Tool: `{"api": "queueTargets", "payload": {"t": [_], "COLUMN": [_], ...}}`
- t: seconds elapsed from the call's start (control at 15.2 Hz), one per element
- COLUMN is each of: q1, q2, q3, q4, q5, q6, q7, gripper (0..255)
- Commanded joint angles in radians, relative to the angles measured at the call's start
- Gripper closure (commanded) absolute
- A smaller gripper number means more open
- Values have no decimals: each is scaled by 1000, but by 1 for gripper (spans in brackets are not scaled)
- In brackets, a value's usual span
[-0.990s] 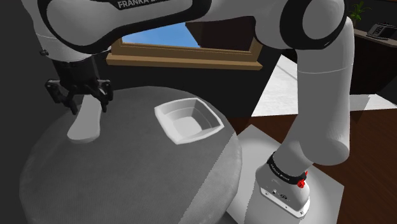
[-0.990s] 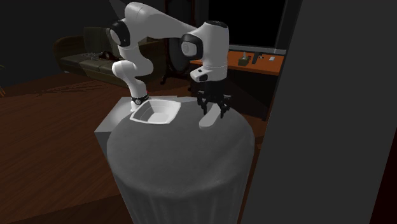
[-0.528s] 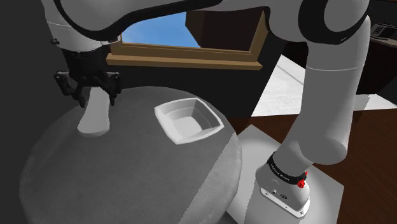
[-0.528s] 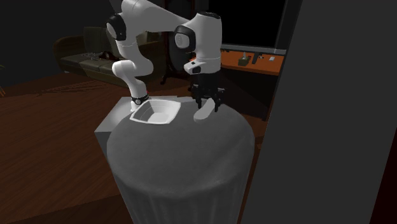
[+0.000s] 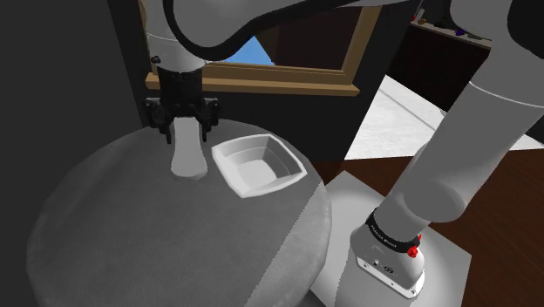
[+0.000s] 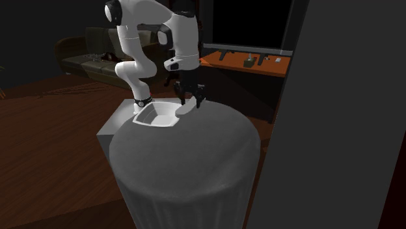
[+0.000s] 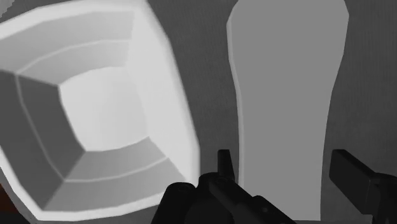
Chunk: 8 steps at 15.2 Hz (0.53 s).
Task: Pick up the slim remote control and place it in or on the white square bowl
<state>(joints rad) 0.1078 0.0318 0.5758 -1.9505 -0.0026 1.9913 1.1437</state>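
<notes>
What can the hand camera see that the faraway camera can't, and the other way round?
Hand camera: the steps inside the white bowl, and black fingers either side of the pale remote. Faraway camera: the whole white arm, the round grey table, a sofa. Both: bowl, remote and gripper.

The white square bowl (image 5: 259,164) sits on the round grey table (image 5: 131,253), toward the edge nearest the robot's white box stand (image 5: 453,262), which is beside the table at the shoulder view's lower right. The slim pale grey remote control (image 5: 187,161) lies roughly flat, clasped in the all-black gripper (image 5: 186,135), over the tabletop just left of the bowl in that view. A wooden window frame (image 5: 261,85) lies behind the table. In the second exterior view, a dark sofa (image 6: 81,62) lies far left and an orange counter (image 6: 250,65) far behind.
</notes>
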Motion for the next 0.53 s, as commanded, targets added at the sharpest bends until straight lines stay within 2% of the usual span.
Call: {"api": "queueTargets", "payload": {"t": [0.0, 0.46], "q1": [-21, -34], "q2": [-85, -366], "q3": [-15, -117], "q4": [-84, -344], "q5": [51, 183], "q6": [12, 8], "q7": [-58, -247], "gripper": [255, 255]}}
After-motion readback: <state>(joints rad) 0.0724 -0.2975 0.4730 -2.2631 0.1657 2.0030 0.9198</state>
